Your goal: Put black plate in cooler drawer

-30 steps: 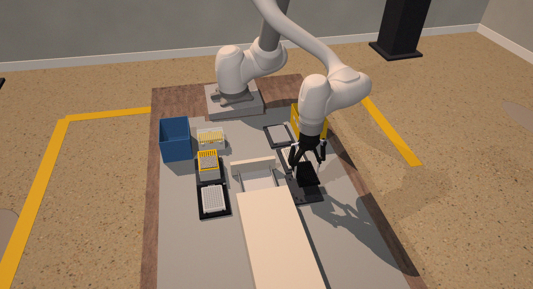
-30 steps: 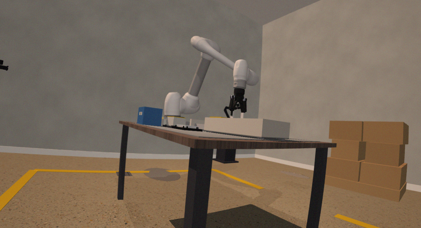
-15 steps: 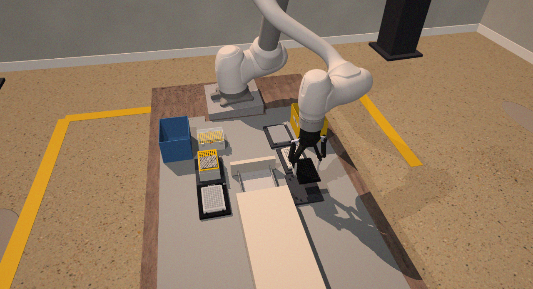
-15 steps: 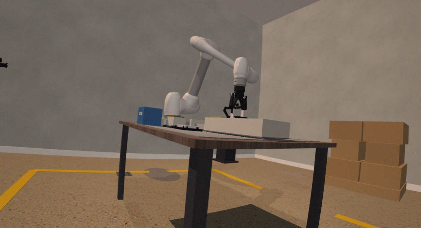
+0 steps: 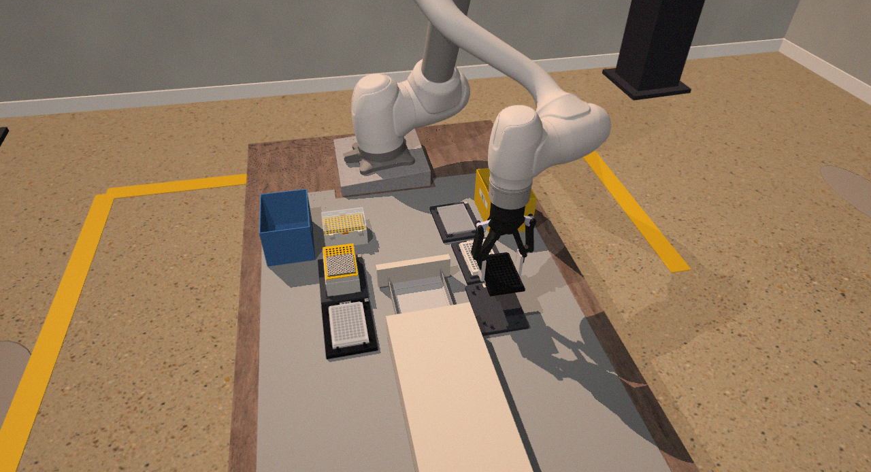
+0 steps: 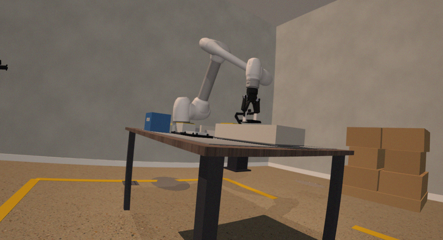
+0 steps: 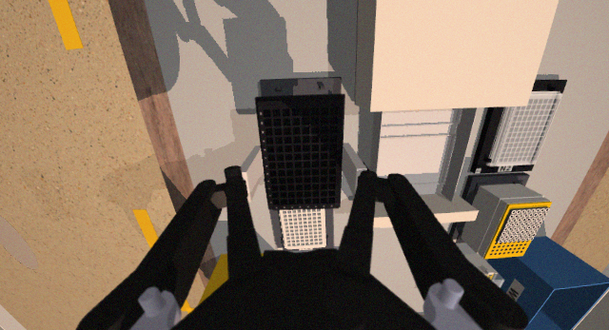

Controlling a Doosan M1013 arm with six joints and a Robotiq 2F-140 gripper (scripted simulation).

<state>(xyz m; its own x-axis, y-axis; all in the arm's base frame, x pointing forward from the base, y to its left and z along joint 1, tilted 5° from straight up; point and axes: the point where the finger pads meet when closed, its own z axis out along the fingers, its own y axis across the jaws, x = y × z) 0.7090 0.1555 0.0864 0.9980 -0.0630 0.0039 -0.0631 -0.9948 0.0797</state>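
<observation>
My gripper (image 5: 503,263) is shut on the black plate (image 5: 503,274), a dark well plate without a lid, and holds it level above the bench. In the wrist view the black plate (image 7: 301,150) sits between my gripper's fingers. Below it lies the empty dark work nest (image 5: 496,314). The cooler (image 5: 453,384) is a long cream box to the left. Its drawer (image 5: 420,292) (image 7: 413,149) stands open toward the arm's base, with a cream front panel (image 5: 412,267) and a bare floor. The drawer's handle and the lamp are not visible.
A white plate (image 5: 467,256) lies in a nest just behind my gripper, and a lidded plate (image 5: 454,218) farther back beside a yellow bin (image 5: 484,192). On the left stand a blue bin (image 5: 284,226), tip boxes (image 5: 343,224) (image 5: 339,267) and a white plate (image 5: 347,324).
</observation>
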